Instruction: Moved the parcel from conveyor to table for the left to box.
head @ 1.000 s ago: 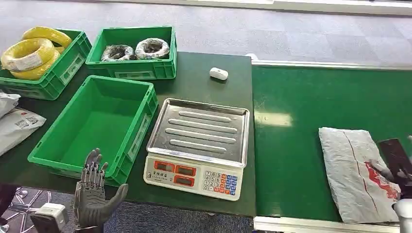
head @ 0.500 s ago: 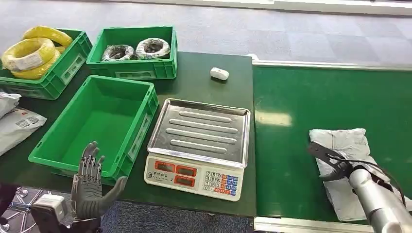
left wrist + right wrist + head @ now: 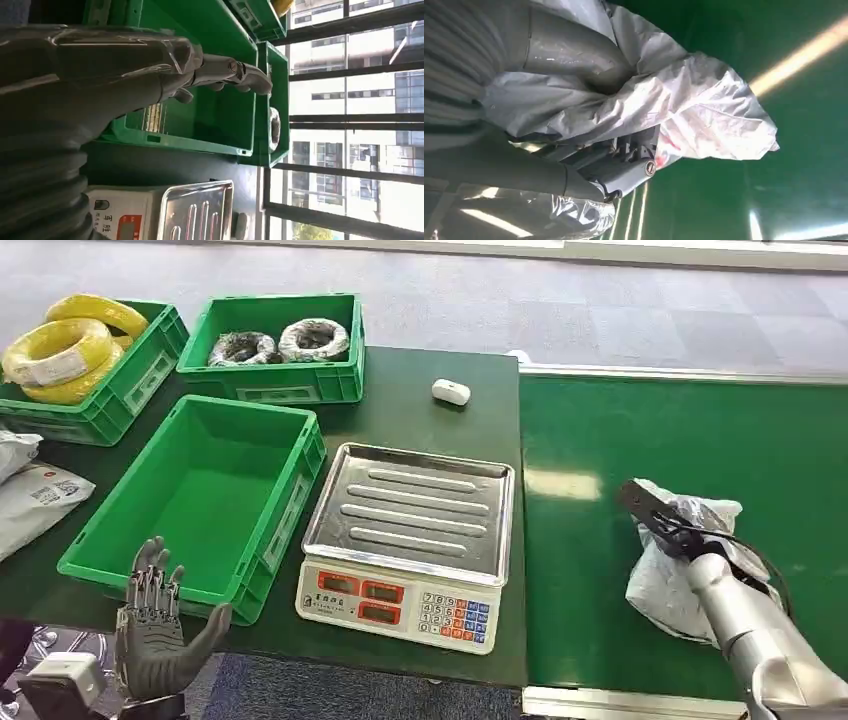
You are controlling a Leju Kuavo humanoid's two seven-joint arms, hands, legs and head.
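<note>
Parcel (image 3: 672,575) now crumpled in right hand (image 3: 668,532)

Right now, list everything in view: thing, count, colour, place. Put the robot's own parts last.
parcel: one, grey plastic, crumpled, on the conveyor, held by the right hand.
conveyor: one, green, right of the table.
table: one, dark green.
scale: one, steel tray, white base, at the table's front edge.
empty crate: one, green, left of the scale.
crate of wrapped coils: one, green, behind the empty crate.
crate of yellow coils: one, green, far left.
small white object: one, behind the scale.
mail bags: two at least, white-grey, left edge.
left hand: grey, fingers spread, before the empty crate.
right hand: dark, gripping the parcel.
</note>
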